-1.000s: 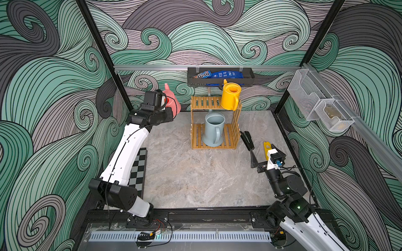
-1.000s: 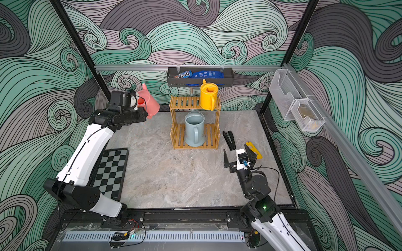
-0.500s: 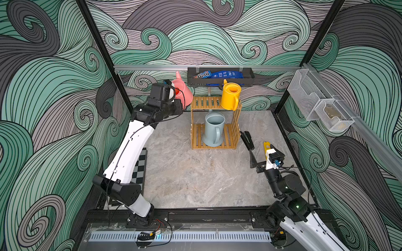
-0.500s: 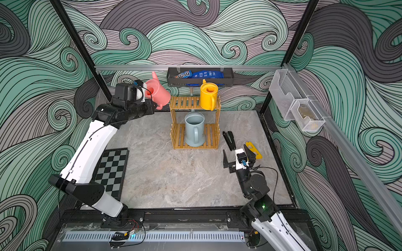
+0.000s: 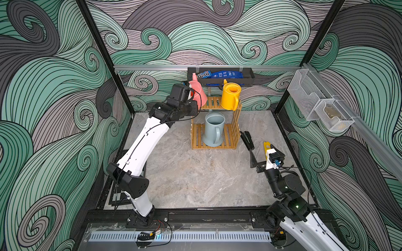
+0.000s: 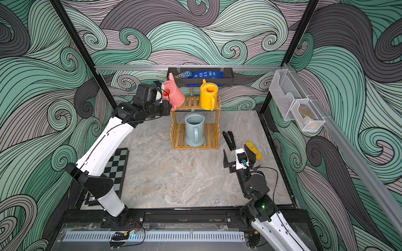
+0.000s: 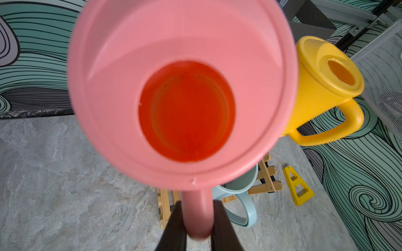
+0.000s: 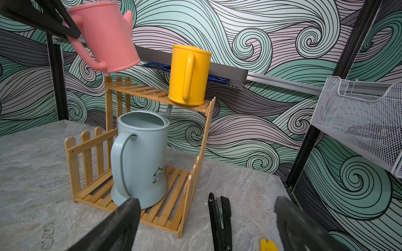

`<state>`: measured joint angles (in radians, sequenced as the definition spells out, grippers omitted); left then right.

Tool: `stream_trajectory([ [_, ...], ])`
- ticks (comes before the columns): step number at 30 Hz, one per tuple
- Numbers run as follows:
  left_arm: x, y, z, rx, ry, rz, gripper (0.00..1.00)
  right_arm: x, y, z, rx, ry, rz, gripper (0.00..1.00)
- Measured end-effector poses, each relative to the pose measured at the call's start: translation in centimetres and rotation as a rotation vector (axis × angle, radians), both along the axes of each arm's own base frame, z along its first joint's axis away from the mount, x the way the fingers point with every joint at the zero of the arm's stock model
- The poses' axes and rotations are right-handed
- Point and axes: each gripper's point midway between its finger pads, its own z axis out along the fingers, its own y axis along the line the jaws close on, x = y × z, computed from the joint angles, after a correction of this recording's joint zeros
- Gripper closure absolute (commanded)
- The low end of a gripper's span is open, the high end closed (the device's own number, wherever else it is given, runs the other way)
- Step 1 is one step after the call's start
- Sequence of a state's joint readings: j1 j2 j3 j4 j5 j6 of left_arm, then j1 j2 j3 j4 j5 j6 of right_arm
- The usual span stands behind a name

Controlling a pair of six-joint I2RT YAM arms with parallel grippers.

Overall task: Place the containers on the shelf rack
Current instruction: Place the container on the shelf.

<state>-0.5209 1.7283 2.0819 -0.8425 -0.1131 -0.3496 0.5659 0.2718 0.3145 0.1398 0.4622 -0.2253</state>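
Observation:
My left gripper (image 7: pixel 196 208) is shut on the loop handle of the pink watering can (image 5: pixel 198 92), which hangs tilted in the air just above the left end of the upper tier of the wooden shelf rack (image 5: pixel 196 134). The right wrist view shows the pink can (image 8: pixel 106 37) clear of the upper slats (image 8: pixel 134 89). The yellow can (image 5: pixel 230 96) stands on the right of the upper tier. On the lower tier stands the pale blue can (image 5: pixel 214 129), handle to the front. My right gripper (image 5: pixel 258 152) is open and empty, raised to the right of the rack.
A black stapler (image 5: pixel 247 140) and a yellow triangular piece (image 5: pixel 266 146) lie on the table below the right gripper. A black wall tray (image 5: pixel 219 76) with snack packets hangs close above the rack. Clear mesh bins (image 5: pixel 315 102) line the right wall. A checkerboard (image 6: pixel 113 169) lies front left.
The left arm has carried the pink can rightward from near the left wall to above the rack's upper tier. The right arm has not moved.

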Motion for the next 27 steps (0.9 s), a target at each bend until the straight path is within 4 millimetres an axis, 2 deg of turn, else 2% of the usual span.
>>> stream_trajectory([
  [6, 1.0, -0.8, -0.8, 0.035, -0.006, 0.026, 1.0, -0.1, -0.1, 0.2, 0.004, -0.007, -0.002, 0.01],
  [13, 1.6, -1.5, -1.8, 0.07, -0.003, 0.046, 0.93, -0.2, -0.3, 0.5, 0.011, -0.018, -0.006, 0.01],
  [21, 1.6, -1.8, -1.8, 0.086, -0.013, 0.06, 0.89, -0.2, -0.3, 0.2, 0.011, -0.018, -0.006, 0.01],
  [27, 2.2, -2.0, -2.7, 0.096, 0.0, 0.071, 0.82, -0.3, -0.3, 0.3, 0.013, -0.021, -0.006, 0.01],
])
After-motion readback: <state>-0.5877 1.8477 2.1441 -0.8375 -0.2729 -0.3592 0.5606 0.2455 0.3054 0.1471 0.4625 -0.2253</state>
